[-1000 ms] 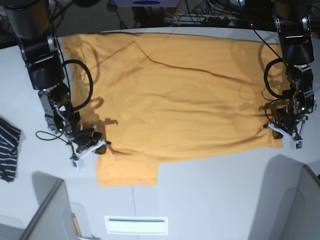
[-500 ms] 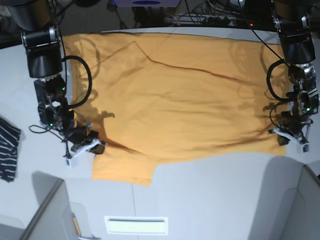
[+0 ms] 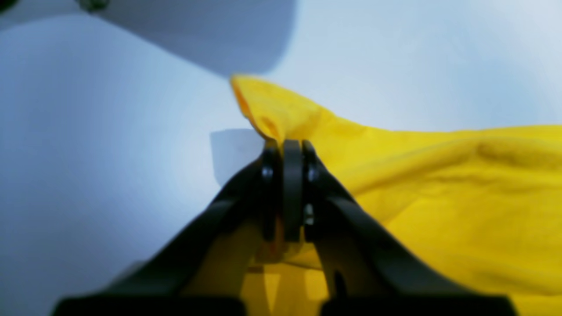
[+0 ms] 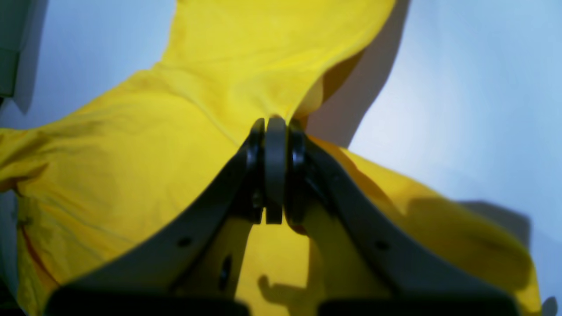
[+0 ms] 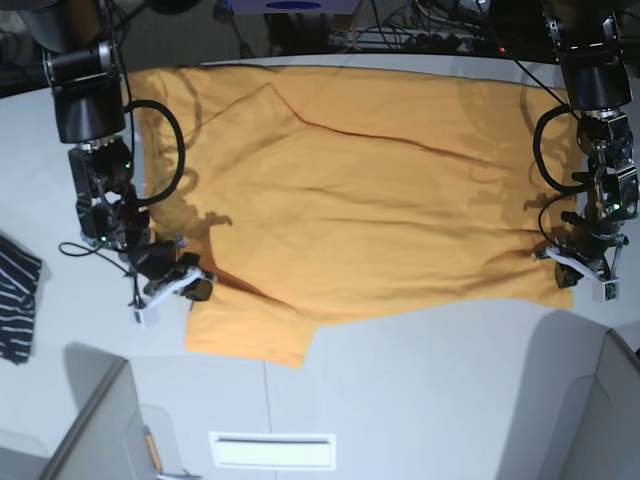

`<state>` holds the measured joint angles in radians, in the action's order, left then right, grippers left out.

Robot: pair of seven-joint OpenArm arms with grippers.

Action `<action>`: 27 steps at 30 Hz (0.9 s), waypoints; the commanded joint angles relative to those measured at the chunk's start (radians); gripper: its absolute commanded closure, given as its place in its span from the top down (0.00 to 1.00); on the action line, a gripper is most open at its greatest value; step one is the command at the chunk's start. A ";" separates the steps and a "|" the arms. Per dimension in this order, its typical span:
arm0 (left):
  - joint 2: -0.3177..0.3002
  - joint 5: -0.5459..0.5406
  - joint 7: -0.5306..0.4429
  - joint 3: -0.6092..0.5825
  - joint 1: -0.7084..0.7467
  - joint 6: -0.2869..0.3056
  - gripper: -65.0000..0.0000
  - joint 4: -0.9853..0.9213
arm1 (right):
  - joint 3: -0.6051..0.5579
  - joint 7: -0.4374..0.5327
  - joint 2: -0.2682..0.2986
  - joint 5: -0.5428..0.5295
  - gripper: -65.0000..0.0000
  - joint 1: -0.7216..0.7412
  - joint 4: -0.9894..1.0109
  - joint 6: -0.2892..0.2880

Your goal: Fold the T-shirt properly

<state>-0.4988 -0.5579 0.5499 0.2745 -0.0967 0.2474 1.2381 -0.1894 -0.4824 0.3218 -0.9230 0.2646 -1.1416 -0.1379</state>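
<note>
Both grippers were clamped on the T-shirt, which lay spread across the white table. At about three o'clock the left gripper pinched a hem corner; at eight o'clock the right gripper pinched cloth beside the sleeve. A striped dark garment lay well apart at nine o'clock.

Work surface: a pale grey-white table, plain and matt. Spread flat across most of its far half lies the orange-yellow T-shirt, one short sleeve pointing toward the near edge at the view's left. At the left edge of the base view lies a small dark striped garment, well apart from the shirt
</note>
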 commanded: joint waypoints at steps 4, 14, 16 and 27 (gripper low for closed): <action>-0.022 -0.009 -0.020 0.010 0.004 0.003 0.00 0.035 | 0.012 0.023 0.010 -0.026 0.00 -0.001 -0.070 -0.010; -0.024 -0.009 -0.020 0.010 0.005 0.003 0.00 0.099 | 0.092 0.023 0.026 -0.092 0.00 -0.018 -0.077 -0.010; -0.024 -0.009 -0.020 0.010 0.005 0.003 0.00 0.113 | 0.092 0.021 0.026 -0.092 0.00 -0.021 -0.079 -0.010; -0.025 -0.009 -0.023 0.010 0.053 0.003 0.00 0.128 | 0.094 0.021 0.030 -0.094 0.00 -0.081 -0.136 -0.010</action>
<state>-0.5018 -0.5579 0.5495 0.2745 -0.0307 0.2474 1.3483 -0.1043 -0.4820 0.3386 -0.9989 0.1593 -1.2572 -0.1379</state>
